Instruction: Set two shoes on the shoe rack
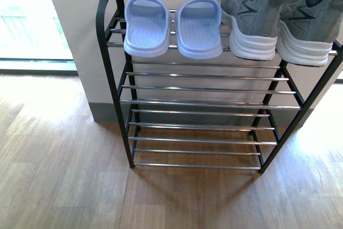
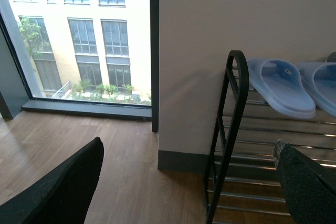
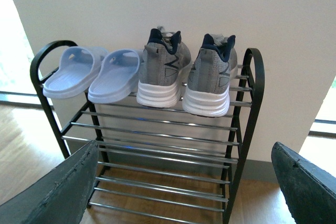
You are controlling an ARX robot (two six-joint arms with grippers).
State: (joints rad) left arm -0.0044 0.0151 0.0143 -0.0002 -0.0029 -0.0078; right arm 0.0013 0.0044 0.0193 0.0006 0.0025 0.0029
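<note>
Both sets of jaws are wide apart and hold nothing. The left gripper (image 2: pixel 184 182) is by the left end of the shoe rack (image 1: pixel 203 100); the right gripper (image 3: pixel 184 182) faces its front. The blue slides (image 1: pixel 174 28) and grey sneakers (image 1: pixel 281 22) sit side by side on the top shelf. The job looks done, so pull back slowly and do not bump the rack.
</note>
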